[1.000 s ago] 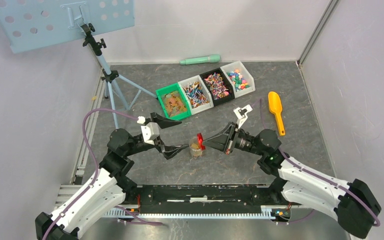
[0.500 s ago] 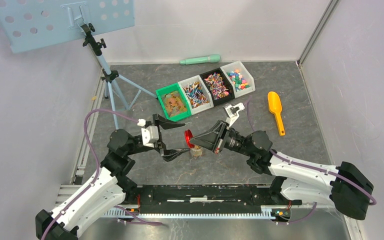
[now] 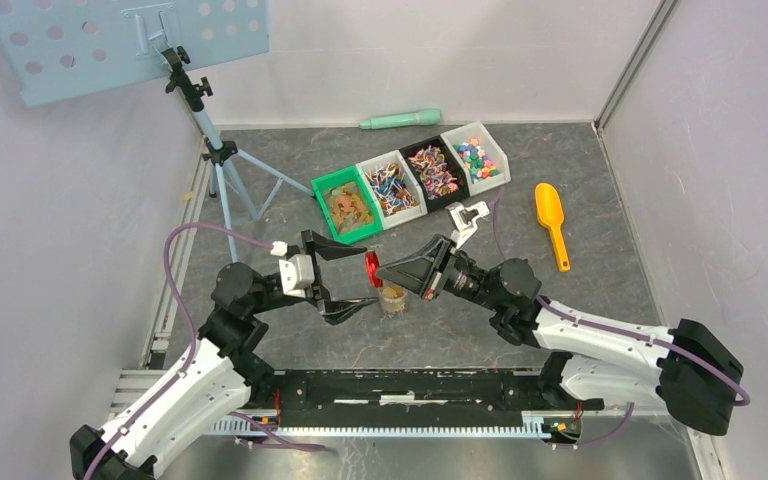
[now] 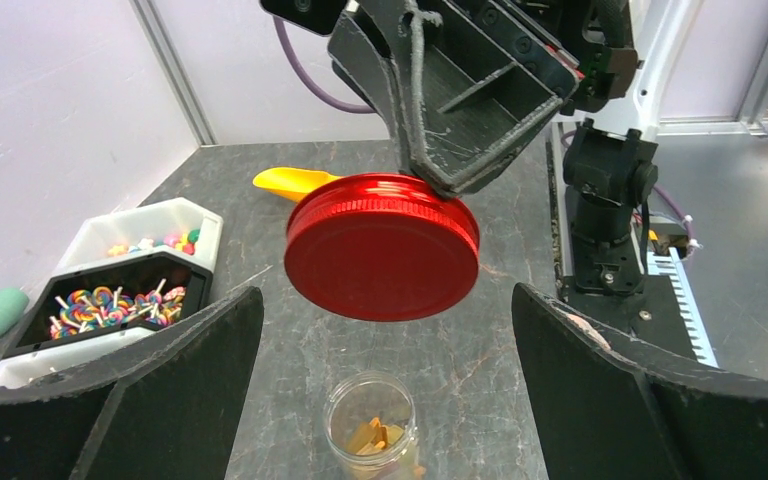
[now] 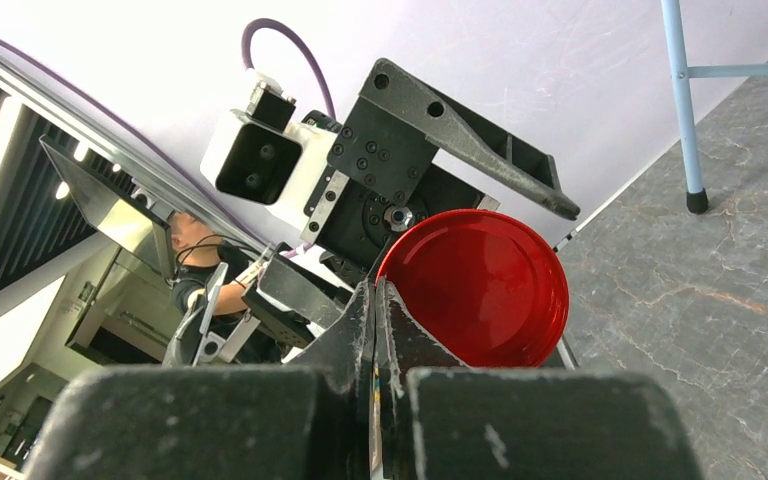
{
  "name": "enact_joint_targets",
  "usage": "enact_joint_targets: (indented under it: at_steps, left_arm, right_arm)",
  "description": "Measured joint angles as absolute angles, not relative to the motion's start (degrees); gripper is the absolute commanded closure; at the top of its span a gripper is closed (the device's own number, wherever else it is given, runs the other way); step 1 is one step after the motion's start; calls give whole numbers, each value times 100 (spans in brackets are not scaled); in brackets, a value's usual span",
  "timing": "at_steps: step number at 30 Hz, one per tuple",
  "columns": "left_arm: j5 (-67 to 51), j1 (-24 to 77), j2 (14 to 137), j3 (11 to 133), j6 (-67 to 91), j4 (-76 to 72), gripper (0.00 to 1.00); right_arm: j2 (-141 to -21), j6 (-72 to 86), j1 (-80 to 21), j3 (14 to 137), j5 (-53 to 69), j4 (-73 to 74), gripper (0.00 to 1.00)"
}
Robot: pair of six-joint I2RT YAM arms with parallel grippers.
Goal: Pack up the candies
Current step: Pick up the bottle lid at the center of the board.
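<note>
My right tool (image 3: 375,268) clamped on round red lid (image 4: 381,247), left tool (image 3: 345,278) gaping; I judge tiny wrapped candies (image 4: 372,437) light, slick, so pinch wrapper ends.

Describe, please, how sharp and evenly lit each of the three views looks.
Top external: even light, sharp, only soft shadows. Left wrist: the red lid is crisp with a faint sheen; the left gripper is dark and soft at the edges. Right wrist: the right gripper is blurred up close, the wall behind very bright.
</note>
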State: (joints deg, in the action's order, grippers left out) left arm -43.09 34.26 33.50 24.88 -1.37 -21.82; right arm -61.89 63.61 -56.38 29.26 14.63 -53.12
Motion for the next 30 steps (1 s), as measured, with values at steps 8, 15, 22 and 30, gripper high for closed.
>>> enact_joint_targets:
  at_steps: [8, 15, 22, 30]
  left_arm:
    - [-4206, 3426, 3277, 2418, -134, -2265, 0]
    - [-4176, 3426, 3256, 2390, -137, -2285, 3]
    - [-4222, 3426, 3262, 2390, -141, -2268, 0]
    - [-4204, 3426, 3273, 2390, -141, -2265, 0]
  right_arm:
    - [-6263, 6366, -5758, 2958, 1426, -5360, 100]
    - [-6272, 6370, -5793, 2958, 1424, -5443, 100]
    - [-6289, 6423, -5802, 2958, 1424, -5492, 100]
    - [-6353, 6429, -5806, 2958, 1428, -5564, 100]
